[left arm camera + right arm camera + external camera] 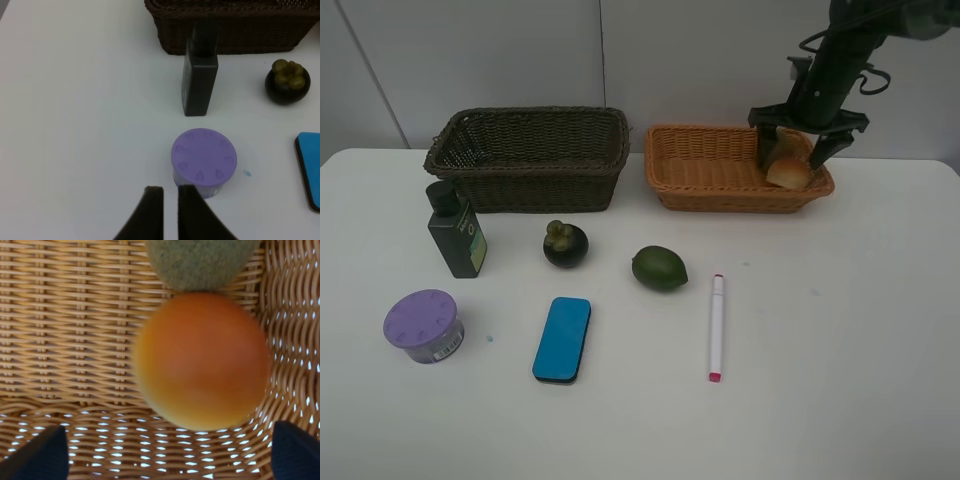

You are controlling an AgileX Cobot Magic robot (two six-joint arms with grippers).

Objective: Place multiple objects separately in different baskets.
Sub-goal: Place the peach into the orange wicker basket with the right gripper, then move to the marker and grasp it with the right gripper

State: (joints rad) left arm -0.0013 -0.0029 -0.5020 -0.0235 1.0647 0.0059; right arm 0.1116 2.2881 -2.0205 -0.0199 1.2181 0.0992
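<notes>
Round orange-red peach (pixel 200 360) is in the shallow orange-tan wicker basket (pixel 700 175), touching the fuzzy brown kiwi (pixel 200 260), with the right claw (pixel 790 158) spread wide either side of it. Six more wait on the white tabletop (pixel 820 350). The left claw (pixel 170 200) is pressed together high above the table.

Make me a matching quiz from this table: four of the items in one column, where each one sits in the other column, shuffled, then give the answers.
Items
1. peach
2. mangosteen
3. white marker
4. purple-lidded tub

Places
A. on the table, right of the green fruit
B. inside the orange-tan basket
C. in front of the dark green bottle
D. between the dark green bottle and the green fruit

Pairs: 1-B, 2-D, 3-A, 4-C
</notes>
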